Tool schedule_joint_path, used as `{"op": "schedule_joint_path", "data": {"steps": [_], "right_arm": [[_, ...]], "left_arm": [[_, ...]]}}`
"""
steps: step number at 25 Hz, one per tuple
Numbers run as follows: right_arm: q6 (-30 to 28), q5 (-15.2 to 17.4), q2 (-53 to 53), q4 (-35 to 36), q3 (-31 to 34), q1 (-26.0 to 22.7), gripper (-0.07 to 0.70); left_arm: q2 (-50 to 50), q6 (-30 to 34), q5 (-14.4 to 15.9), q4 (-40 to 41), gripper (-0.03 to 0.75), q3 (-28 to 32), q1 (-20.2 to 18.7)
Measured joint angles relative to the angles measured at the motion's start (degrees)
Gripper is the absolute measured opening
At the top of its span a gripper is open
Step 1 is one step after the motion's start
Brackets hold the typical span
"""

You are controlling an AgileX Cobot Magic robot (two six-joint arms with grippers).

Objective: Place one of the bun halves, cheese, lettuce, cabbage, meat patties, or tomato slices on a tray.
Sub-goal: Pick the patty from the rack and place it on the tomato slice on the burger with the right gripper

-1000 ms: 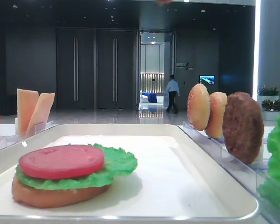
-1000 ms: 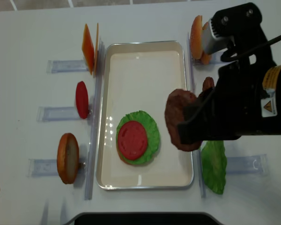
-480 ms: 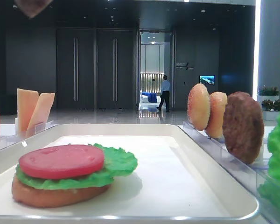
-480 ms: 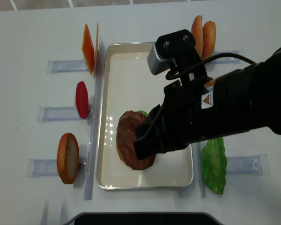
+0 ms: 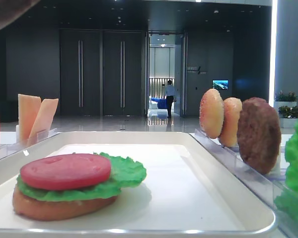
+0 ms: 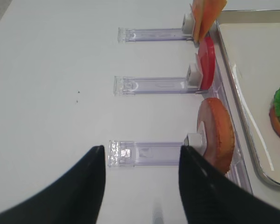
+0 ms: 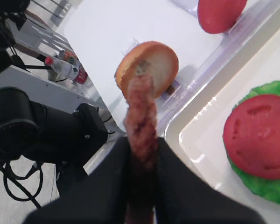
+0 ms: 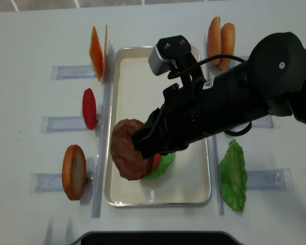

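One rough dark-brown meat patty (image 8: 128,155), overhead view: pinched edge-on in the right gripper's (image 8: 143,148) jaws, above the large white rimmed tray's (image 8: 158,196) left edge. Right wrist view: red tomato slice (image 7: 259,135) on green lettuce, inside the tray. Left wrist view: left gripper (image 6: 141,184), jaws spread, left of the tray, over the desk (image 6: 51,84).

Even overhead light; glare streaks on the tray (image 8: 112,153) rim; right wrist foreground is blurred, hall background dim.
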Motion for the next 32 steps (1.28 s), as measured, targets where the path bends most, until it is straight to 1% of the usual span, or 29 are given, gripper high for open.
{"op": "schedule_joint_path", "data": {"steps": [2, 8, 11, 15, 17, 19, 22, 27, 32], "right_arm": [[-5.11, 0.97, 1.28, 4.41, 0.0, -2.17, 0.097], [-17.9, 10.81, 6.8, 15.71, 0.0, -8.18, 0.097], [-21.36, 12.73, 8.9, 18.17, 0.0, -9.54, 0.097], [-24.37, 15.09, 10.62, 19.38, 0.07, -11.07, 0.097], [-26.15, 16.35, 11.41, 21.42, 0.98, -11.89, 0.097], [-29.18, 16.88, 12.15, 24.57, 3.18, -12.46, 0.097], [-31.73, 16.9, 13.29, 26.37, 5.54, -12.9, 0.097], [-34.81, 16.95, 16.08, 30.5, 5.99, -12.9, 0.097], [-37.72, 17.66, 19.53, 34.82, 5.99, -12.79, 0.097]], "left_arm": [[0.0, 0.0, 0.0, 0.0, 0.391, 0.0, 0.0], [0.0, 0.0, 0.0, 0.0, 0.391, 0.0, 0.0], [0.0, 0.0, 0.0, 0.0, 0.391, 0.0, 0.0], [0.0, 0.0, 0.0, 0.0, 0.391, 0.0, 0.0], [0.0, 0.0, 0.0, 0.0, 0.391, 0.0, 0.0], [0.0, 0.0, 0.0, 0.0, 0.391, 0.0, 0.0], [0.0, 0.0, 0.0, 0.0, 0.391, 0.0, 0.0], [0.0, 0.0, 0.0, 0.0, 0.391, 0.0, 0.0], [0.0, 0.0, 0.0, 0.0, 0.391, 0.0, 0.0]]}}
